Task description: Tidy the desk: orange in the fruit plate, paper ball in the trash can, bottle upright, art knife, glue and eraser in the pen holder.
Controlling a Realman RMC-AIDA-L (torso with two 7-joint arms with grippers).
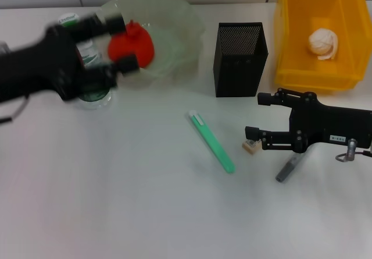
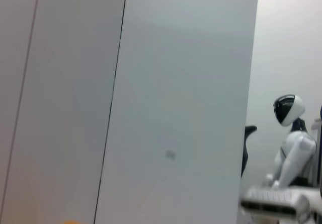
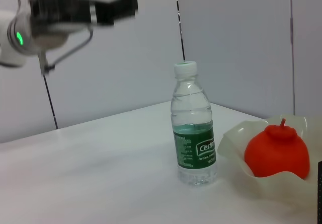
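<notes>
The fingers (image 1: 251, 132) of the right gripper (image 1: 260, 117) are spread wide apart and hold nothing; this gripper lies low over the table (image 1: 116, 201), with its nearer finger just beside the eraser (image 1: 250, 147), whether touching it or not I cannot tell. The left gripper (image 1: 119, 41) hangs above the near rim of the fruit plate (image 1: 186, 26), its fingers open and empty on either side of the orange in the head view, though blur makes the exact gap hard to judge. Going by how things lie, 3 of the jobs look done: the orange (image 1: 132, 45) sits inside the fruit plate, the paper ball (image 1: 323, 42) rests in the trash can (image 1: 290, 67), and the bottle (image 3: 194, 128) stands upright on the table just beside the plate, as the right wrist view shows plainly. What is left is the stationery. The pen holder (image 1: 239, 58) stands between plate and trash can, and nothing can be seen inside it. The eraser sits on the table in front of it; a green stick-shaped item (image 1: 211, 141), probably the art knife, lies well out in the middle; and a small grey tube (image 1: 288, 169), likely the glue, lies partly under the right arm. So about half is finished, and the eraser seems the next item.
</notes>
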